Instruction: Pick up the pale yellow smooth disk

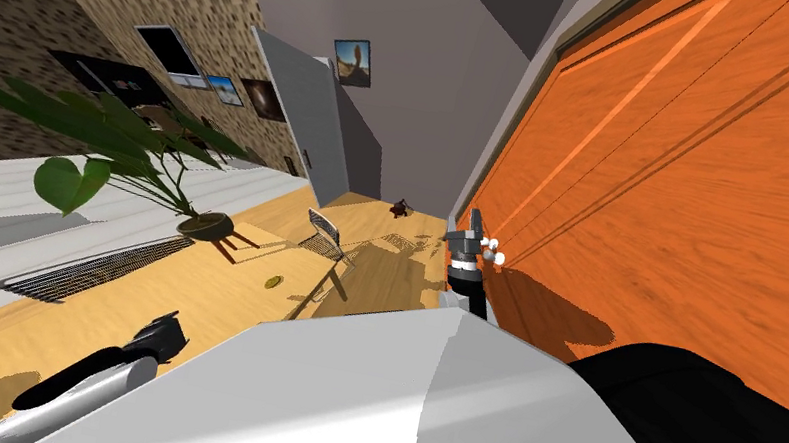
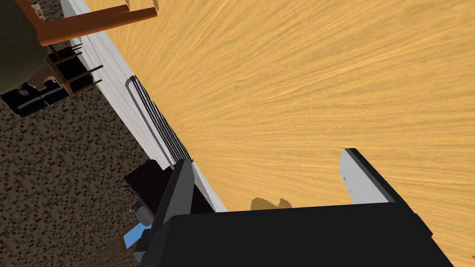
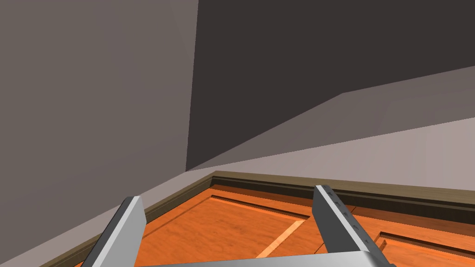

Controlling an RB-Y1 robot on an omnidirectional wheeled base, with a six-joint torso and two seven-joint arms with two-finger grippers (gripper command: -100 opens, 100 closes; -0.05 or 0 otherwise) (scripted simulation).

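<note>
Disk point(image 1: 274, 282): one, small and dull yellow, flat on the wood floor point(image 1: 196, 300). It lies out in the open boards between the plant's stand and the chair's legs, away from the floor's wall-side edge.

There is one potted plant point(image 1: 207, 223), broad-leaved, on a stand with splayed wooden legs near that edge. One chair point(image 1: 324, 237) stands just beyond the disk. One long dark grille point(image 1: 95, 267) runs along the white skirting at the floor's edge. One large orange panelled door point(image 1: 710, 208) closes off the opposite side.

There are two pincers. The left pincer point(image 2: 269, 185) hangs low over bare floor close to the skirting edge, well short of the disk. Its two fingers are spread wide, with nothing between them and nothing touching them. The right pincer point(image 3: 232, 227) is raised close in front of the orange door, near the door's framed corner. Its fingers stand wide apart too, with nothing held between them. Whether they touch the door cannot be told.
</note>
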